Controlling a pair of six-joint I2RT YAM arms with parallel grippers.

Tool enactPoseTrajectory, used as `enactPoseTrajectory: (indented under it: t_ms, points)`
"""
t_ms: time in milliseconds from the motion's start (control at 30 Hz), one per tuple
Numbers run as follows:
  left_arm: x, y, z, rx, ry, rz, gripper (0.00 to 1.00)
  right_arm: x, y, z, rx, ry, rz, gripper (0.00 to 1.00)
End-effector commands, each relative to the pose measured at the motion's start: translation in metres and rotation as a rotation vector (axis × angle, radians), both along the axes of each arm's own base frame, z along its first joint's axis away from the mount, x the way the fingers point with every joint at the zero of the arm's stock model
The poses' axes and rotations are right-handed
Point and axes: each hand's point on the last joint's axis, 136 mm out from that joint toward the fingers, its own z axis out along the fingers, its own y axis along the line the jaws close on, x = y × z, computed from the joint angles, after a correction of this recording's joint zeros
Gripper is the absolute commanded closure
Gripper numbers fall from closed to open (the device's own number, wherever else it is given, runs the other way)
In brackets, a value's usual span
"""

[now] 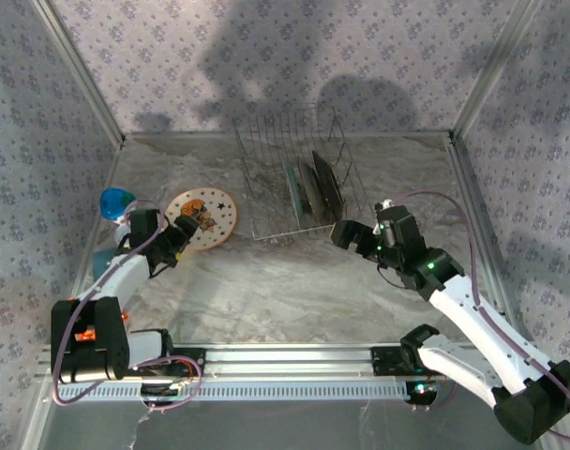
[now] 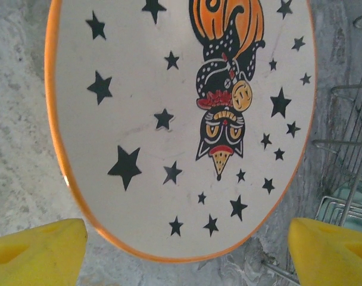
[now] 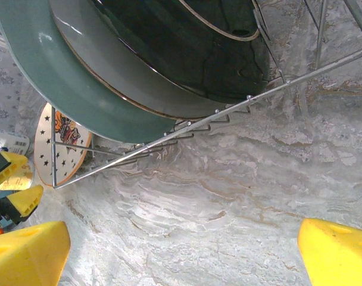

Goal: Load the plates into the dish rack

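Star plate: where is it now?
In the top view the star plate lies flat on the table, left of the dish rack, beside the blue cup, by the left gripper.

L pincer (image 2: 184,255) spread, R pincer (image 3: 182,257) spread

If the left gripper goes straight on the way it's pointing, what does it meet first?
Probably the star plate: its near rim lies just ahead of the left gripper, flat on the table. Depth is unclear.

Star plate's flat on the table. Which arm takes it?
Left. The left gripper, open, faces the near rim of the star plate; the right gripper hangs open by the dish rack, farther off.
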Motion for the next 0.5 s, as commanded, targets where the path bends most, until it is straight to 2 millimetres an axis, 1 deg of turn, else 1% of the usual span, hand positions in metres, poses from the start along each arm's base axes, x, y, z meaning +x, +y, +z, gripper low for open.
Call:
enactPoseTrajectory:
  t_ms: [0,267,467]
  points:
    - [0.003,0.001,-0.003,-0.020,-0.014,0.010,0.13,-0.002,-0.004,-0.002,0.012,0.008,-0.020,0.00]
    - [0.000,0.002,-0.010,-0.024,0.010,0.019,0.11,-0.003,-0.005,-0.005,0.011,0.014,-0.028,0.00]
    - [0.005,0.001,-0.016,-0.036,0.014,0.016,0.11,-0.003,-0.006,-0.007,0.007,0.018,-0.035,0.00]
